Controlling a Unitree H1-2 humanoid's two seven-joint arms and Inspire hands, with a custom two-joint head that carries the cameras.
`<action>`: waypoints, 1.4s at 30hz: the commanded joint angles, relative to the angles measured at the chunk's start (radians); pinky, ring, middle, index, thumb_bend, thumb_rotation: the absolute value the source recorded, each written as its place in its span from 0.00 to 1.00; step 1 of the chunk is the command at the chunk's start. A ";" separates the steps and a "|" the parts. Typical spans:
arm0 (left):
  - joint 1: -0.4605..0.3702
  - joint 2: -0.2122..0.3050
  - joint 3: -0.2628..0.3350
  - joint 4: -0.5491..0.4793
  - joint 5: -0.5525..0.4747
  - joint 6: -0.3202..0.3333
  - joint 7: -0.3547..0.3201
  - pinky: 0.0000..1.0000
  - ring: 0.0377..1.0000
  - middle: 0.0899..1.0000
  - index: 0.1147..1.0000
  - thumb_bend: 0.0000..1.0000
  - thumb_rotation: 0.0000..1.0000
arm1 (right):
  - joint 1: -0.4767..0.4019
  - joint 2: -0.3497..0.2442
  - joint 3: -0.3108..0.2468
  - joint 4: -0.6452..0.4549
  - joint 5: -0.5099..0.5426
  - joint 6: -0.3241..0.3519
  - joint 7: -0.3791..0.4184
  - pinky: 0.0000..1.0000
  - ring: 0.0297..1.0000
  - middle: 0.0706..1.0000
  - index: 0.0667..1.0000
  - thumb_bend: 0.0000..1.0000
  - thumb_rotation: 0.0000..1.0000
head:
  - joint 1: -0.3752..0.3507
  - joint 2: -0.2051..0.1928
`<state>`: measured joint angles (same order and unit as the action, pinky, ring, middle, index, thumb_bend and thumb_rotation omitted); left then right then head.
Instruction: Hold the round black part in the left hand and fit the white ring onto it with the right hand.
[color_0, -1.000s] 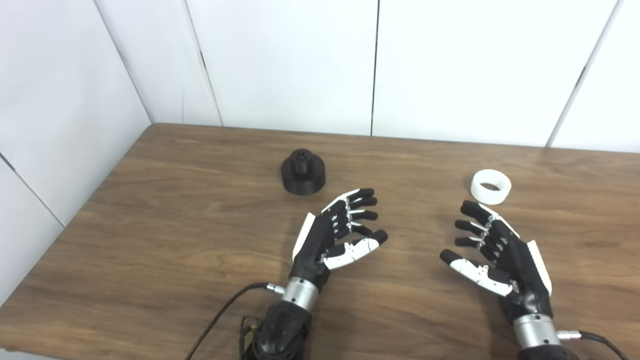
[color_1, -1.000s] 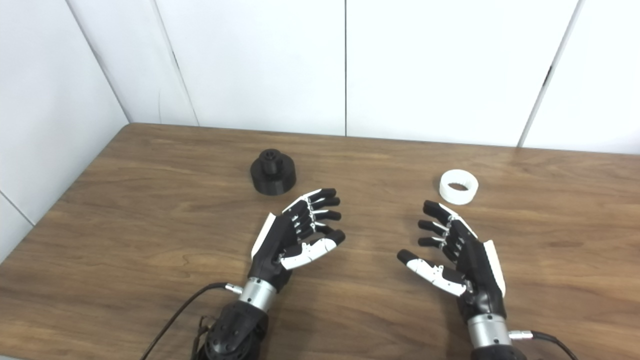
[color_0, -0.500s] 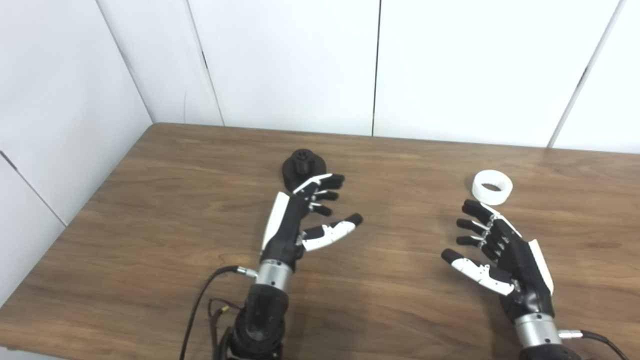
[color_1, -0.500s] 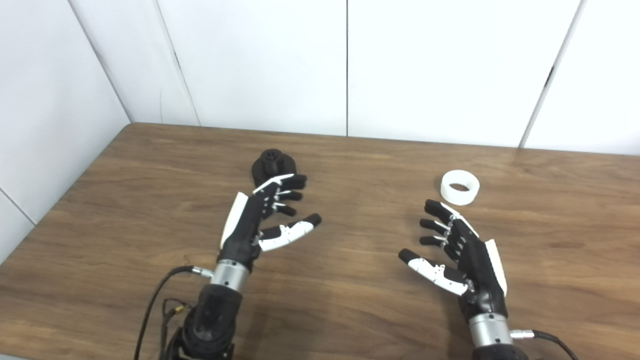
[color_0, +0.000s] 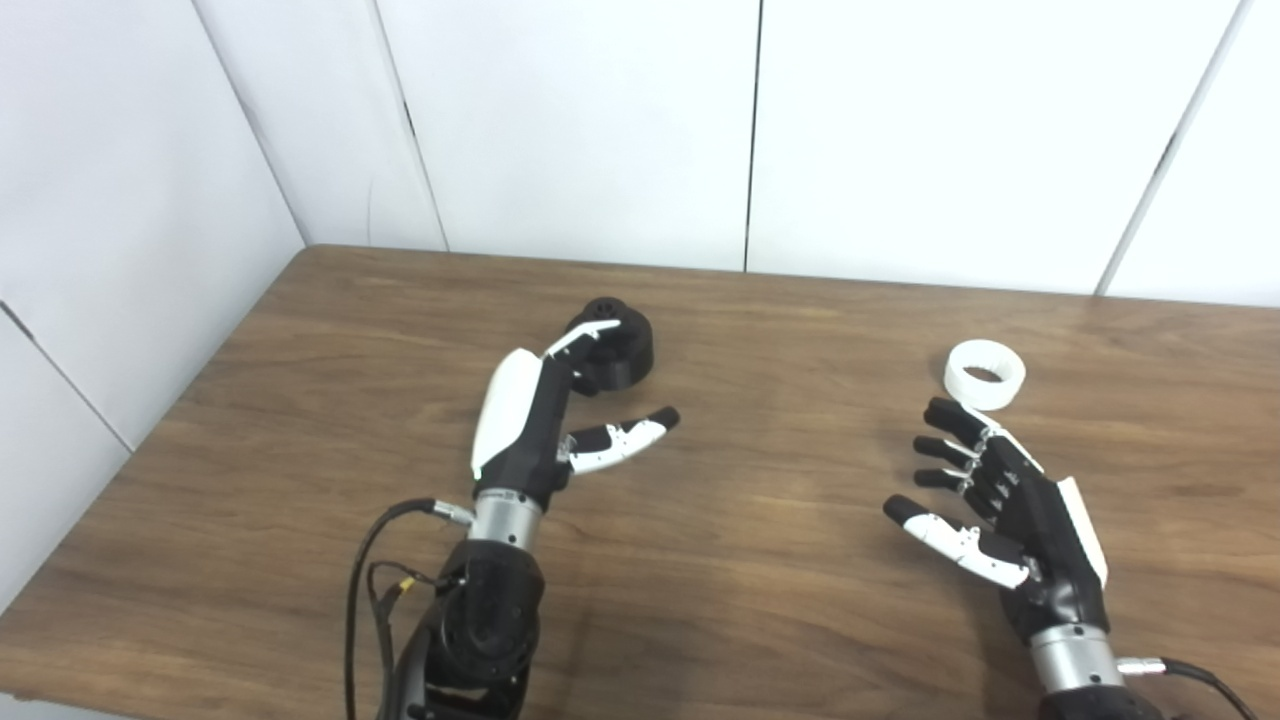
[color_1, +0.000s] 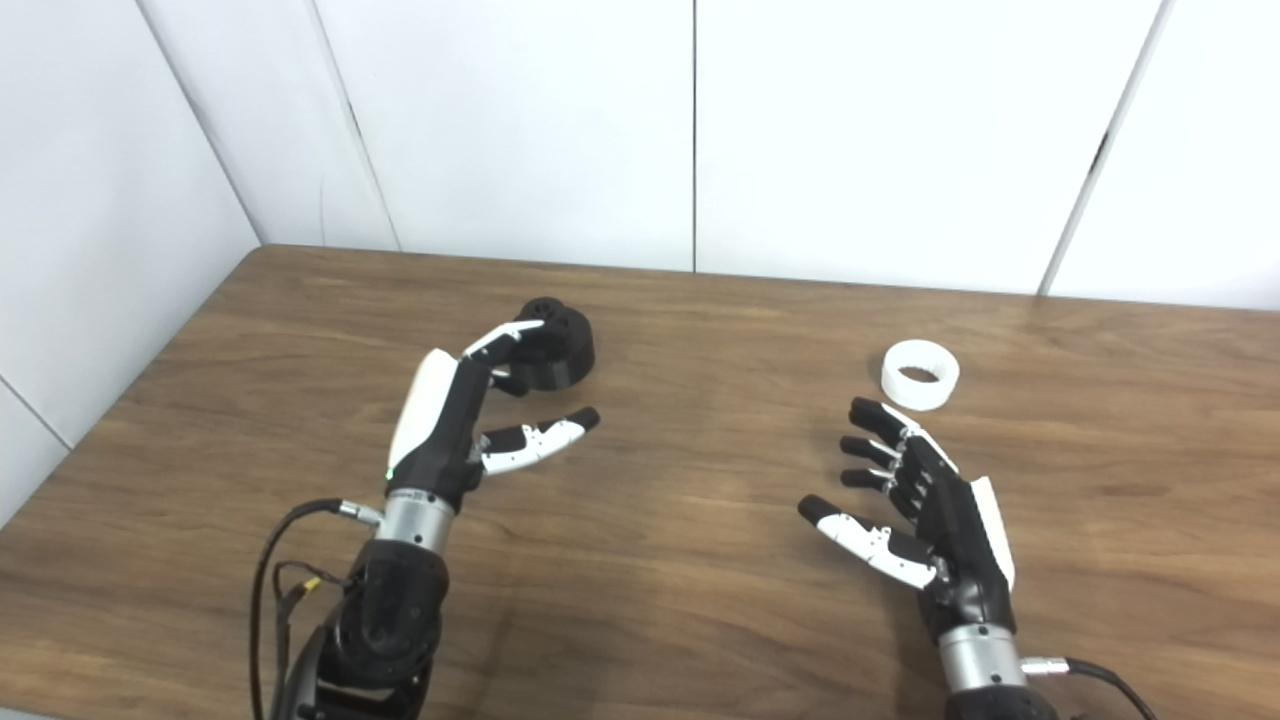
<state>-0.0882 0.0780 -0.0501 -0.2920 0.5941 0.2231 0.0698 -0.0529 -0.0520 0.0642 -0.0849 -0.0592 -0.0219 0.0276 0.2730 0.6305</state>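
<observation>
Left eye view: left robot hand (color_0: 530, 425) half hides black part (color_0: 622, 352); grip unclear.

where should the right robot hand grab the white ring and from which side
Grip the white ring across its outer wall, thumb on one side and fingers on the other, coming from the near side where the right robot hand lies open. It lies flat on the table, hole up, so leave the hole clear for fitting.
</observation>
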 joint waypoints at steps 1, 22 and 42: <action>-0.043 0.021 0.009 -0.005 0.023 -0.019 0.026 0.67 0.77 0.77 0.70 0.66 0.23 | -0.021 -0.001 -0.007 0.001 0.003 -0.039 0.000 0.63 0.75 0.81 0.78 0.72 0.17 | 0.001 0.000; -0.155 0.152 0.011 0.158 0.220 0.035 0.062 0.73 0.91 0.91 0.83 0.75 0.40 | -0.030 -0.005 -0.011 -0.002 0.004 -0.026 0.004 0.64 0.76 0.81 0.77 0.72 0.18 | -0.008 -0.006; -0.270 0.219 -0.059 0.413 0.250 0.064 0.059 0.95 1.00 1.00 0.89 1.00 0.69 | -0.027 -0.010 -0.014 -0.011 0.001 -0.019 0.005 0.64 0.76 0.81 0.78 0.70 0.17 | -0.018 -0.008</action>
<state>-0.2926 0.2726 -0.1074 0.1145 0.8253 0.2876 0.1138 -0.0588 -0.0602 0.0539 -0.0811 -0.0647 -0.0158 0.0281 0.2546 0.6213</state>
